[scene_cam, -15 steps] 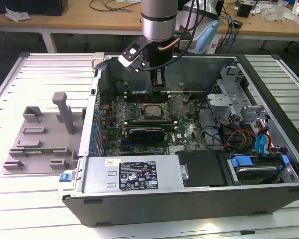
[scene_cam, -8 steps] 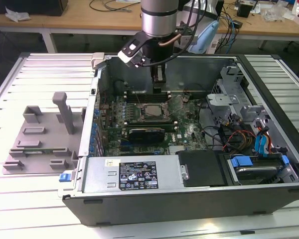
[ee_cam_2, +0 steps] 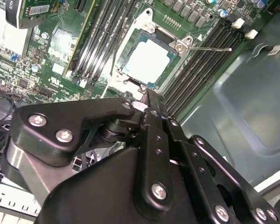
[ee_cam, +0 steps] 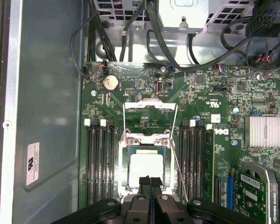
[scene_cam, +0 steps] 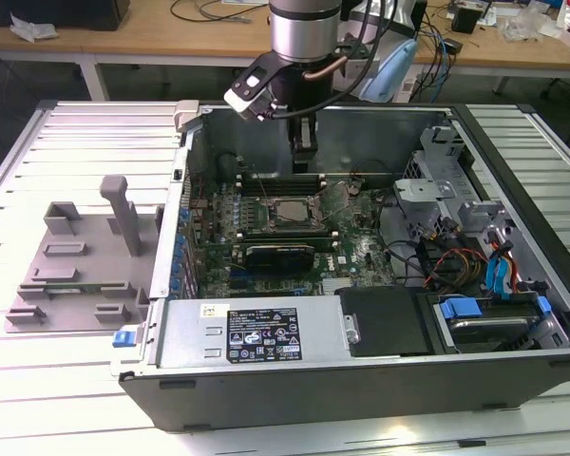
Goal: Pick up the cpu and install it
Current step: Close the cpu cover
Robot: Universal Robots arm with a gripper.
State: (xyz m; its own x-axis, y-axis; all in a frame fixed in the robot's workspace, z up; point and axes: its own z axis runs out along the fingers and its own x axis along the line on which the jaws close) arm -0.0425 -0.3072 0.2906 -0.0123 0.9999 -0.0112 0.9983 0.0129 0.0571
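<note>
The cpu [ee_cam: 147, 169], a pale silvery square, lies flat inside the black socket frame [ee_cam: 124, 158] on the green motherboard [ee_cam: 200, 100]. It also shows as a bright square in the second wrist view [ee_cam_2: 147, 60] and in the exterior view [scene_cam: 287, 211]. The socket's metal load plate [ee_cam: 149, 108] stands swung open, and its thin latch lever [ee_cam_2: 206, 48] sticks out to the side. My gripper [ee_cam: 150, 183] hangs just above the socket's edge, inside the case [scene_cam: 361, 389], with its black fingers [ee_cam_2: 151, 109] pressed together and nothing between them.
Memory slots [ee_cam: 99, 163] flank the socket on both sides. A graphics card [ee_cam: 256, 191] and a finned heatsink [ee_cam: 262, 131] sit nearby. Cables [scene_cam: 446, 261] and drive bays [scene_cam: 494, 318] crowd the case at the exterior view's right. A grey fixture [scene_cam: 76, 256] stands outside the case.
</note>
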